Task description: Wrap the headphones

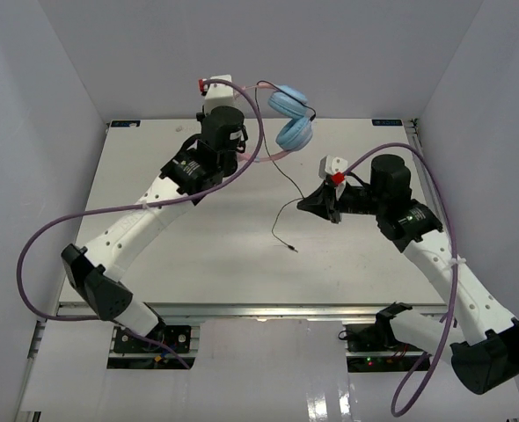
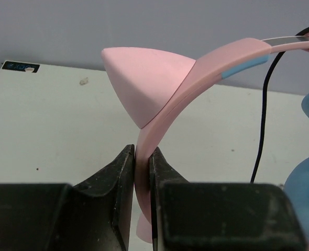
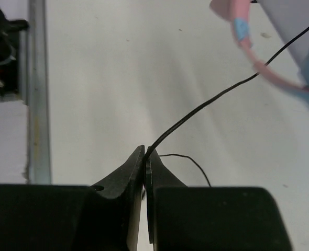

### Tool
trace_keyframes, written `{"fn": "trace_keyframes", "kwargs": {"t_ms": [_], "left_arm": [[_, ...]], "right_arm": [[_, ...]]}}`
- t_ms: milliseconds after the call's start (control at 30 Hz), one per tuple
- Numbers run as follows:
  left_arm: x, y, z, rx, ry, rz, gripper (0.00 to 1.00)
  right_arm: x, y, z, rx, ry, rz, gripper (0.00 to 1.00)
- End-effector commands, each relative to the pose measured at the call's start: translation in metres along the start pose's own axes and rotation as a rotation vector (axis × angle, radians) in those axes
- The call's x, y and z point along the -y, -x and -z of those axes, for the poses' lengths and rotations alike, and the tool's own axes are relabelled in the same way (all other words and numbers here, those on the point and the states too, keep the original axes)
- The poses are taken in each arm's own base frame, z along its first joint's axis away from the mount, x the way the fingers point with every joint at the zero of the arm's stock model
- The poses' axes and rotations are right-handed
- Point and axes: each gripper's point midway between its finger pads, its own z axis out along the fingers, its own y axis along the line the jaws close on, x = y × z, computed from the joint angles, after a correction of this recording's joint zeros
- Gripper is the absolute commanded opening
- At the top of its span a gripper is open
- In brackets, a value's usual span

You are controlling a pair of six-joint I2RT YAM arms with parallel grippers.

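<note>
The headphones (image 1: 290, 119) hang raised over the table's far edge, their two light-blue ear cups stacked one above the other. My left gripper (image 2: 142, 157) is shut on the pink headband (image 2: 196, 78), just below a cat-ear point (image 2: 139, 73); one ear cup (image 2: 306, 183) shows at the right edge. The thin black cord (image 1: 286, 180) runs down from the cups to my right gripper (image 1: 310, 205), which is shut on it. In the right wrist view the cord (image 3: 217, 97) rises taut out of the shut right gripper (image 3: 145, 154). The cord's loose end (image 1: 293, 249) lies on the table.
The white table (image 1: 198, 255) is enclosed by pale walls on three sides. Thick purple cables loop beside the left arm (image 1: 57, 229) and the right arm (image 1: 444, 290). A metal rail (image 3: 38, 89) borders the table in the right wrist view.
</note>
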Motion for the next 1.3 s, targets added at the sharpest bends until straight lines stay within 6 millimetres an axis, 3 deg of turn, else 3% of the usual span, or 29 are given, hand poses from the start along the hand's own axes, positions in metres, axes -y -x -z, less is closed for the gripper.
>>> {"fn": "trace_keyframes", "kwargs": {"t_ms": [0,67,200,333,400,600,800,1000,1267], "left_arm": [[0.028,-0.045,-0.021,-0.11,-0.065,-0.088,0.0],[0.043,-0.078,-0.027,-0.202,-0.115,-0.133,0.0],[0.076,-0.135,-0.018,-0.357,-0.292,-0.196,0.0],[0.099,-0.164,0.005,-0.433,-0.44,-0.254,0.0],[0.106,-0.176,0.019,-0.472,-0.521,-0.271,0.0],[0.119,-0.181,0.065,-0.533,-0.76,-0.256,0.0],[0.116,-0.174,0.1,-0.529,-0.892,-0.223,0.0],[0.115,-0.146,0.128,-0.469,-0.993,-0.154,0.0],[0.121,-0.124,0.152,-0.437,-1.111,-0.119,0.0]], "right_arm": [[0.041,-0.041,0.03,-0.382,-0.184,0.272,0.08],[0.063,-0.044,0.042,-0.477,-0.28,0.376,0.08],[0.105,-0.038,0.063,-0.581,-0.479,0.557,0.08],[0.129,-0.024,0.071,-0.567,-0.632,0.631,0.08],[0.131,-0.033,0.067,-0.561,-0.65,0.64,0.08],[0.123,-0.054,0.048,-0.468,-0.602,0.568,0.1],[0.128,-0.064,0.04,-0.363,-0.539,0.433,0.13],[0.133,-0.073,0.047,-0.223,-0.442,0.256,0.18],[0.121,-0.074,0.03,-0.101,-0.28,0.121,0.2]]}}
